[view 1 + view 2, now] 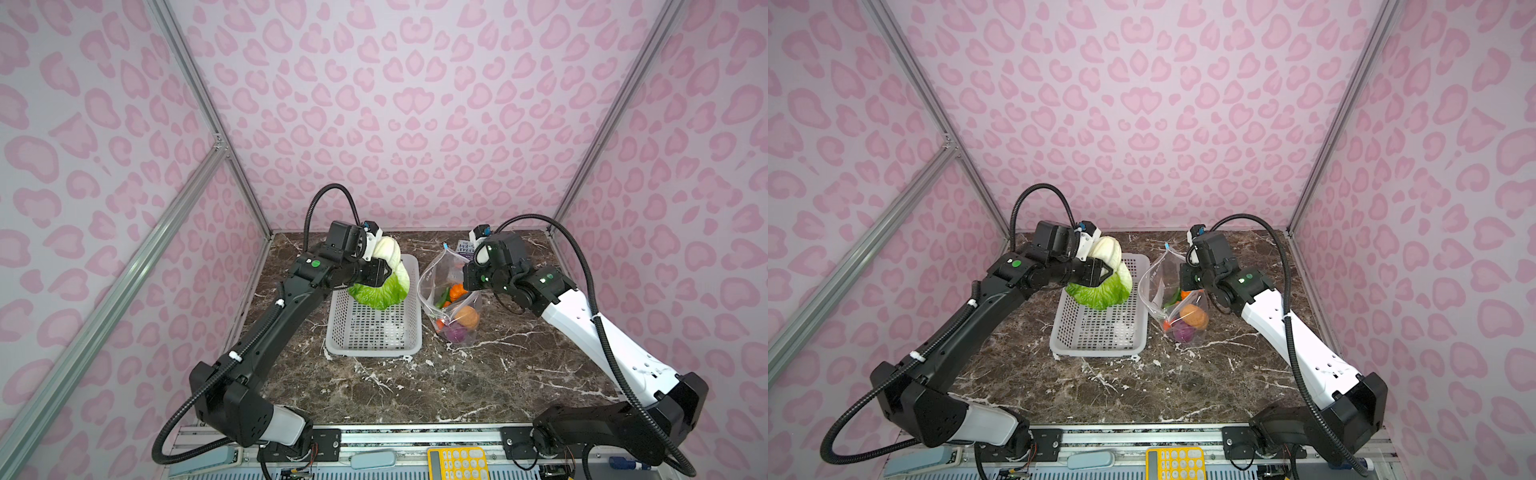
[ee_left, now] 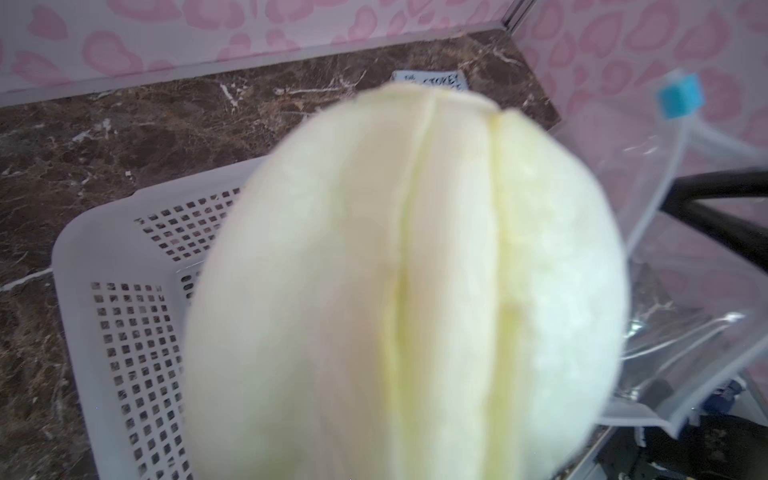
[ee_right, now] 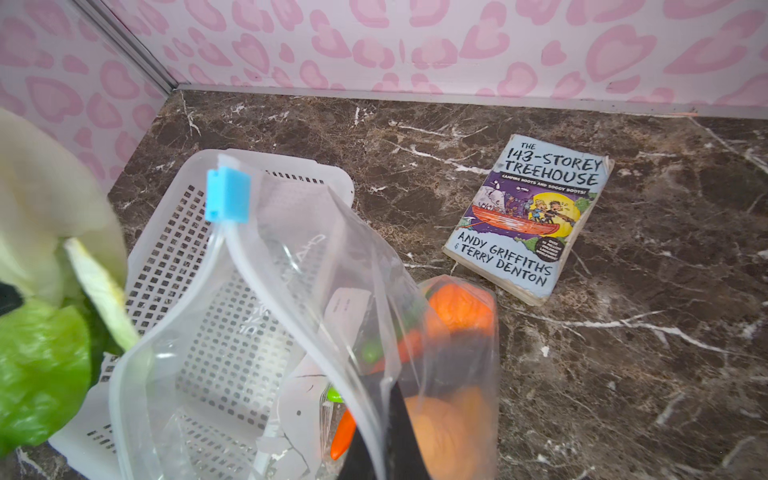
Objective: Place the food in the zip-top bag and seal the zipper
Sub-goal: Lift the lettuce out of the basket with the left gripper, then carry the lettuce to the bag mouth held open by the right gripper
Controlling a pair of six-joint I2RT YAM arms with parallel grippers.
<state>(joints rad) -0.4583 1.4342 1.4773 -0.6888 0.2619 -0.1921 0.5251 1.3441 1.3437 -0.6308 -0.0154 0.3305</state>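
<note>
The cabbage is pinched by the left fingers and held above the basket. The bag, standing open on the table beside it with food inside, is pinched at its rim by the right fingers.

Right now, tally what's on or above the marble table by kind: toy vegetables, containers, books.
Toy vegetables: 6 (cabbage in left claw; pumpkin, green piece, carrot, potato, purple onion in the zip-top bag; others may be hidden)
Containers: 2 (basket, zip-top bag)
Books: 1 (paperback)
Total: 9
</note>
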